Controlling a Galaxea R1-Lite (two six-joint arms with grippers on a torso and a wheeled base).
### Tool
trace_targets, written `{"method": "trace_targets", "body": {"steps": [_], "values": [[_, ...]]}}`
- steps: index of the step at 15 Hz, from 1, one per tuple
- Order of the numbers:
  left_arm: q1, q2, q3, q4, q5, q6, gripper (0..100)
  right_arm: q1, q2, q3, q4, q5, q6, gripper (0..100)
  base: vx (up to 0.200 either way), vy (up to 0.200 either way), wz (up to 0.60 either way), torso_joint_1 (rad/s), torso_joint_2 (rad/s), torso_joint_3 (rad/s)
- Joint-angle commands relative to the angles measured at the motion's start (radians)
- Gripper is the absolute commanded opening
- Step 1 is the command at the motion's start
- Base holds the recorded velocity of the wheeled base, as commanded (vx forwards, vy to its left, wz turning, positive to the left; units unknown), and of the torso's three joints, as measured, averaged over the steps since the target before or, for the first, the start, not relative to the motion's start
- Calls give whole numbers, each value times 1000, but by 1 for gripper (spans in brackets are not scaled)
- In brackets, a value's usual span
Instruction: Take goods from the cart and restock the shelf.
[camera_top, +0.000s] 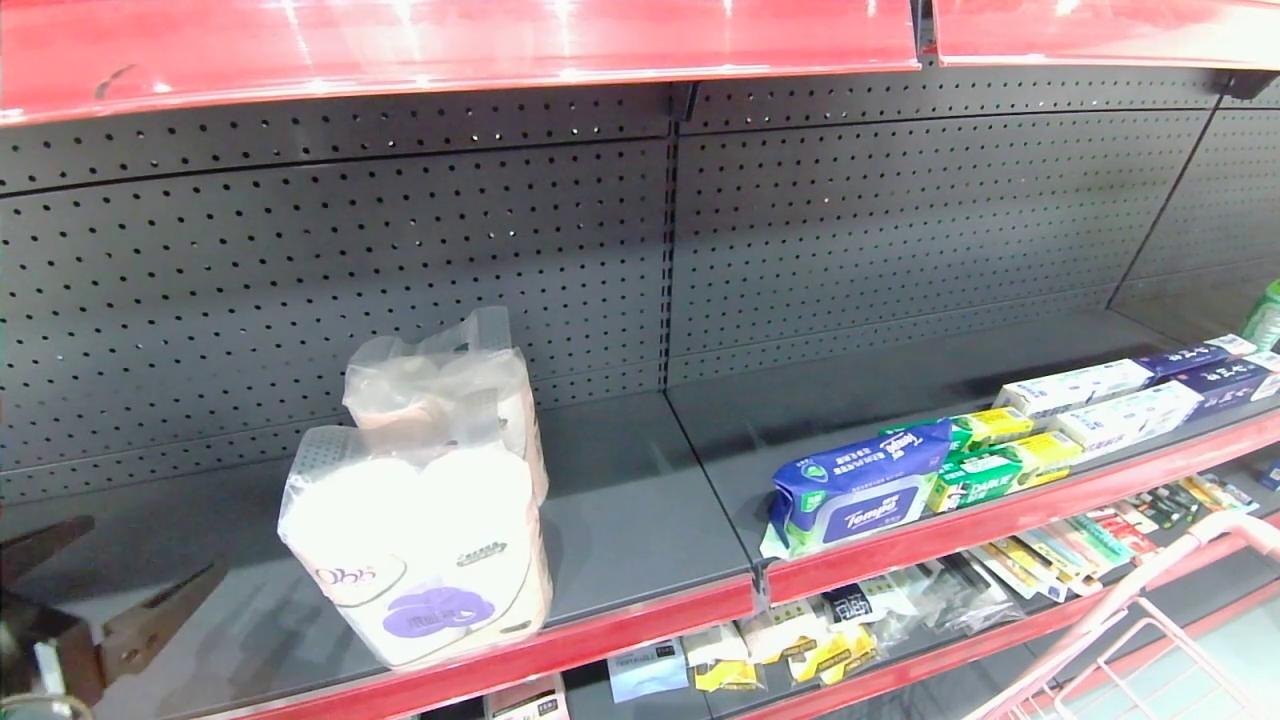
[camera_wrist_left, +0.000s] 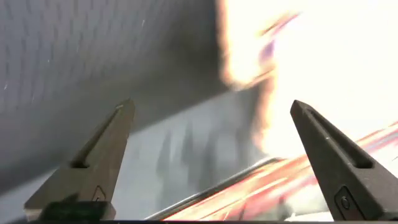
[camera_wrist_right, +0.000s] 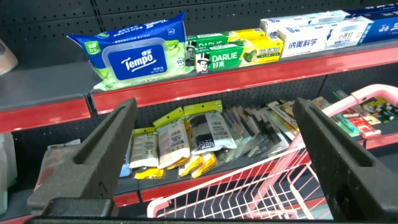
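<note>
Two toilet-paper packs stand on the dark shelf (camera_top: 640, 520): a white front pack (camera_top: 420, 550) and a clear-wrapped pack (camera_top: 450, 400) behind it. My left gripper (camera_top: 150, 550) is open and empty over the shelf, left of the front pack; in the left wrist view, the left gripper (camera_wrist_left: 212, 106) faces the glaring white pack (camera_wrist_left: 329, 81). My right gripper (camera_wrist_right: 216, 102) is open and empty above the pink cart (camera_wrist_right: 261, 180), facing the shelf front. A blue wet-wipes pack (camera_top: 860, 485) (camera_wrist_right: 134, 56) lies at the shelf's edge.
Green-yellow toothpaste boxes (camera_top: 990, 450) (camera_wrist_right: 224, 53) and white and blue boxes (camera_top: 1120, 400) (camera_wrist_right: 311, 31) line the shelf to the right. Small hanging packets (camera_wrist_right: 180, 140) fill the lower shelf. The pink cart (camera_top: 1150, 640) stands at bottom right. A red shelf (camera_top: 450, 40) overhangs above.
</note>
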Motion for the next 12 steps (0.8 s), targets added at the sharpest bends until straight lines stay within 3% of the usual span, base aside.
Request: {"method": "trace_targets", "body": {"steps": [1,3,4,5,6,7,8,10,12], "values": [[-7,-449,61,87,-133,-169,100,1,1,0,0,0,0,100,0,0,0,0,0,0],[-9,-616,122,211,-54,-175,100,1,1,0,0,0,0,100,0,0,0,0,0,0],[-7,-717,145,295,-50,-169,100,1,1,0,0,0,0,100,0,0,0,0,0,0],[-7,-800,188,400,-33,-143,100,1,1,0,0,0,0,100,0,0,0,0,0,0],[-7,-789,212,398,-11,-128,100,1,1,0,0,0,0,100,0,0,0,0,0,0],[-15,-785,223,358,16,-187,100,1,1,0,0,0,0,100,0,0,0,0,0,0],[-49,-785,225,355,9,-192,100,1,1,0,0,0,0,100,0,0,0,0,0,0],[-58,-788,235,340,-4,-152,100,1,1,0,0,0,0,100,0,0,0,0,0,0],[-58,-788,238,329,7,-155,100,2,1,0,0,3,2,100,0,0,0,0,0,0]]}}
